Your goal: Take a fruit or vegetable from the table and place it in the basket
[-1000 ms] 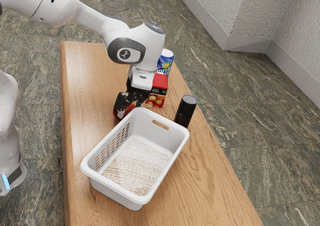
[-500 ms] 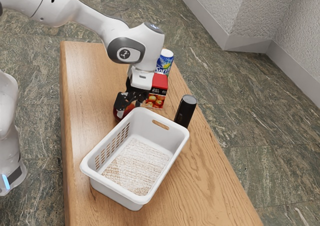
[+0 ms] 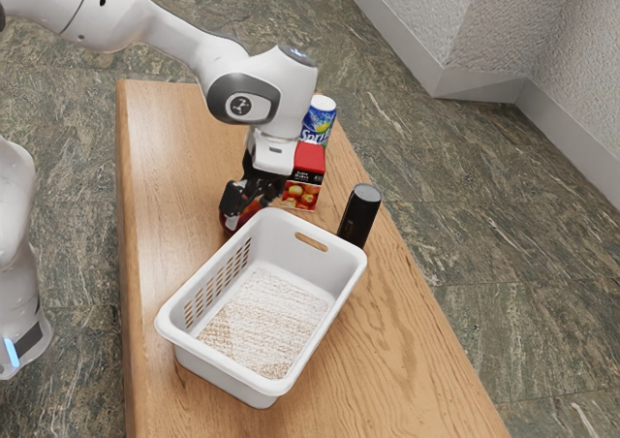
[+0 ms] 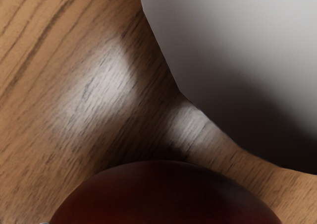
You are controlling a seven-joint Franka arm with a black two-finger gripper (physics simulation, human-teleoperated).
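Beside the white basket [image 3: 221, 372], my fingers [image 3: 251, 202] are standing apart around a red fruit [image 4: 166, 196]; I can't tell if they're squeezing.

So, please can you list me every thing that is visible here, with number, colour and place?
table: one, wood-brown, under the basket
basket: one, white, on the table
round fruit or vegetable: one, dark red, at the gripper, beside the basket
box: one, red and black, beyond the basket
Sprite can: one, blue, green and white, behind the box
cylinder: one, black, right of the basket in the exterior view
floor: one, grey-green, around the table
walls: two faces, pale grey, exterior view's upper right
arm: one, white and grey, above the table
gripper: one, black, below the arm
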